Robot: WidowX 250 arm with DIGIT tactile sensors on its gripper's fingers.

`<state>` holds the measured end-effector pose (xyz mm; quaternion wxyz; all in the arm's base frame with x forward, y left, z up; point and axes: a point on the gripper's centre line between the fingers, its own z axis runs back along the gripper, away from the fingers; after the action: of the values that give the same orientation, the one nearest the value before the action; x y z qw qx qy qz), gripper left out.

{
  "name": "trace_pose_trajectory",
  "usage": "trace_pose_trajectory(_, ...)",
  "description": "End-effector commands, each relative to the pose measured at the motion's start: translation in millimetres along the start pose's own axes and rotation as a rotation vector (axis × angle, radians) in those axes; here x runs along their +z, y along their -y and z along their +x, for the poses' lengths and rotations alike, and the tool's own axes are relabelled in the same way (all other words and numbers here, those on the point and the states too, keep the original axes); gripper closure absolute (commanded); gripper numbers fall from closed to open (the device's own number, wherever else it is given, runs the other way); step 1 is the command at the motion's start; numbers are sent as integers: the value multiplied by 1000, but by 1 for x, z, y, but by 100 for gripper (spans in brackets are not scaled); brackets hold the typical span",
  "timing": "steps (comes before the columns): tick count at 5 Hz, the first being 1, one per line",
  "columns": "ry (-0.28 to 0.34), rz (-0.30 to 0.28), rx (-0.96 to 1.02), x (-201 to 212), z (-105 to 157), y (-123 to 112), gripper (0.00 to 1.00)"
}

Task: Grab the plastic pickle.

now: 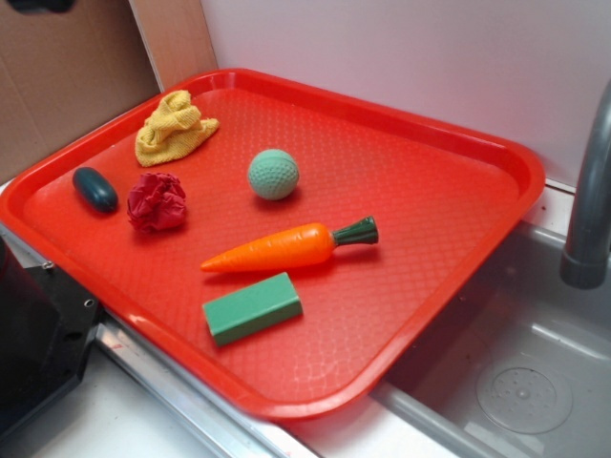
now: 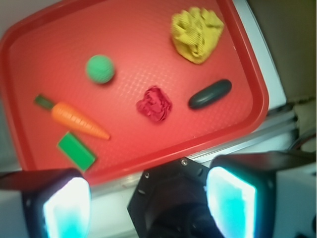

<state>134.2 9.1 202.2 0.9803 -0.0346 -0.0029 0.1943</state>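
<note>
The plastic pickle (image 1: 94, 189) is a small dark teal oval. It lies near the left edge of the red tray (image 1: 430, 124), left of a yellow cloth and a crumpled red cloth. In the wrist view the pickle (image 2: 210, 94) lies right of centre on the tray (image 2: 133, 39). My gripper (image 2: 148, 201) shows clearly only in the wrist view. It is open and empty, its two pale pads (image 2: 67, 206) wide apart. It is held high, off the tray's near edge and well away from the pickle.
On the tray are an orange carrot (image 1: 282, 247), a light green block (image 1: 252, 307), a pale green dimpled ball (image 1: 273, 174), a red crumpled cloth (image 1: 157, 201) and a yellow cloth (image 1: 174, 127). A sink (image 1: 516, 382) and a faucet (image 1: 587, 200) are on the right. The black robot base (image 1: 33, 334) is at the lower left.
</note>
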Motion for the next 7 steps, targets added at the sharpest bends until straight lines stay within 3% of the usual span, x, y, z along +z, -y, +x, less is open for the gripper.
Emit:
trace_pose_trajectory(1,21,2,364,-31,42,-31,0)
trace_pose_trajectory(2,52,35,501,-54,59,-42,0)
trace_pose_trajectory(3,45,46,618,-83,76,-58,0)
trace_pose_trajectory(4,72,87,736,-107,78,-72,0)
trace_pose_trajectory(6,62,126,910,-137,64,-90,0)
trace_pose_trajectory(7,115,180,976,-150,49,-97,0)
